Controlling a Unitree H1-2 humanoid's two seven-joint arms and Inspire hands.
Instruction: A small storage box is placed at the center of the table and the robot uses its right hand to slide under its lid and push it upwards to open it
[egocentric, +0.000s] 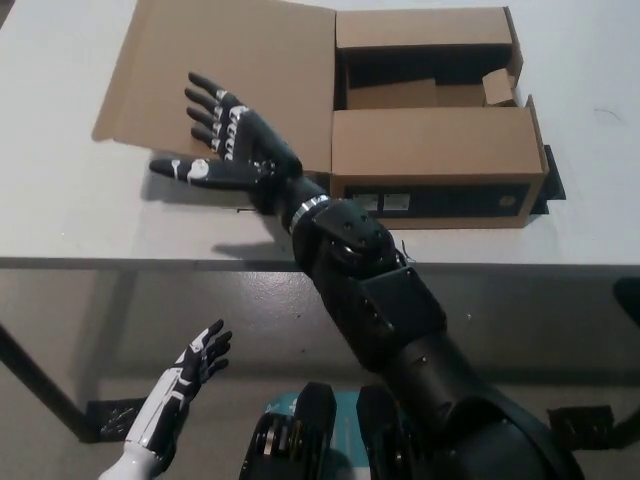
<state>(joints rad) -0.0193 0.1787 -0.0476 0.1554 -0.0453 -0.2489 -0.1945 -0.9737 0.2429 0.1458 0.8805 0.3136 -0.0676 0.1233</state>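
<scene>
A brown cardboard storage box (435, 160) stands on the white table (60, 150), right of centre. Its big lid flap (230, 70) lies folded out flat to the left, and the inside of the box (420, 80) is exposed between two smaller flaps. My black right hand (225, 150) is open, palm down, fingers spread, over the near edge of the lid flap; it holds nothing. My white left hand (185, 385) rests low at the lower left, below the table edge, fingers apart.
The table's front edge (150, 264) runs across the middle of the picture. Dark tape strips (548, 180) show at the box's right side. A table leg (30, 375) slants down at the lower left.
</scene>
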